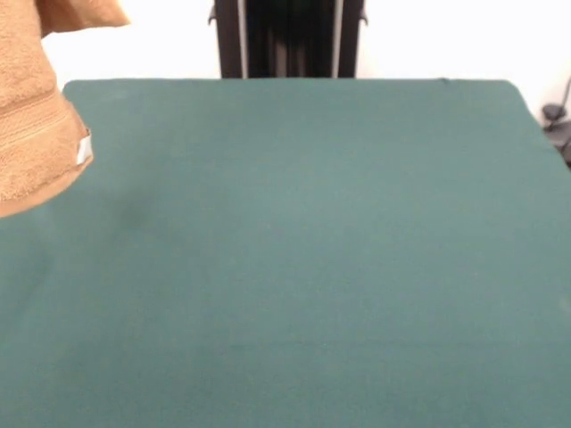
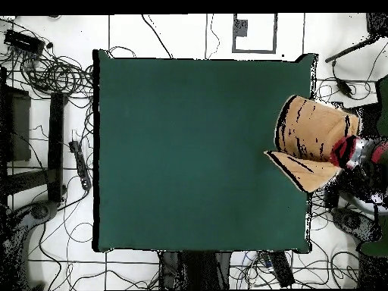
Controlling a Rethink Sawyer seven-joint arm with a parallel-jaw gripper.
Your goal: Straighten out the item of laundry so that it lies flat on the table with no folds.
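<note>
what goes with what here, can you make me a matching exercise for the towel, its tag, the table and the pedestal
Things:
1. towel
2. tag
3. table
4. pedestal

States:
A. small and white
B. dark green, flat
C. golden-orange, hanging at the table's edge
D. black, beyond the table's far side

Pairs: 1-C, 2-A, 3-B, 4-D

Green felt table (image 1: 294, 267) flat, smooth. Towel (image 1: 36, 116) hangs at its edge, whether touching felt unclear.

Black pedestal (image 1: 287, 37); red-and-black banded sleeve (image 2: 350, 152) at the edge.
</note>
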